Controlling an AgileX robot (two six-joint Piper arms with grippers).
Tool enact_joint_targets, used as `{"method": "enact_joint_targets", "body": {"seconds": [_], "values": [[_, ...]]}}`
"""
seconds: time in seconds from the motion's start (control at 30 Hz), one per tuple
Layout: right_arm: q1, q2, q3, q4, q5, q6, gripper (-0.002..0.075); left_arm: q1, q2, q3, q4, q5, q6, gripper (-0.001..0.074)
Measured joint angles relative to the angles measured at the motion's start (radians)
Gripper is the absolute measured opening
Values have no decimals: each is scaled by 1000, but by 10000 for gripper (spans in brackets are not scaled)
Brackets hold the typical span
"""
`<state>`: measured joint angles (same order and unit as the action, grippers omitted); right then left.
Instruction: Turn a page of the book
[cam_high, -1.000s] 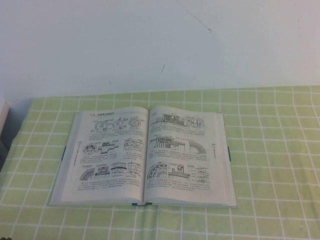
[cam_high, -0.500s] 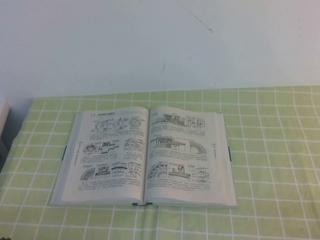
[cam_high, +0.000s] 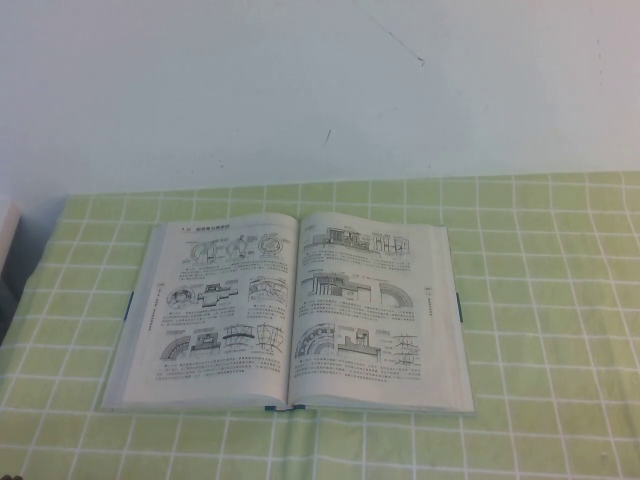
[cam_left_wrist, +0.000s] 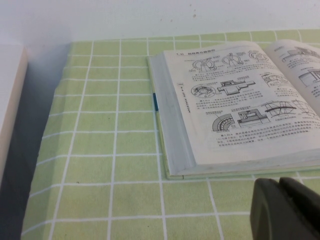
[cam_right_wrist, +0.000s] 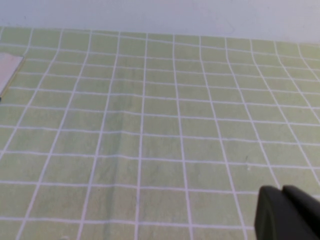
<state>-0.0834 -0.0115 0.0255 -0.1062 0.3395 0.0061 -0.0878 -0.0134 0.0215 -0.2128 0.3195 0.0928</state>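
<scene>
the left gripper hangs low near the bench's near-left part, just short of the book's near-left corner; its dark fingers look pressed together, clenched on nothing. it seems parked there only to wait, since no page is lifted yet. the book lies open and flat at the middle of the bench, spine running from the far edge to the near edge, on the green checked cloth. the page on its right half shows ring and arch drawings, whitish and thin, lying flat. the right gripper hovers over bare cloth toward the bench's right side, fingers also closed together and empty
</scene>
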Motion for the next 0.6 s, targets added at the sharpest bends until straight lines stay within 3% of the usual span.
{"method": "enact_joint_targets", "body": {"seconds": [0.6], "values": [[14, 0, -1, 0, 8, 10, -2, 0, 0, -2, 0, 0, 0, -4]]}}
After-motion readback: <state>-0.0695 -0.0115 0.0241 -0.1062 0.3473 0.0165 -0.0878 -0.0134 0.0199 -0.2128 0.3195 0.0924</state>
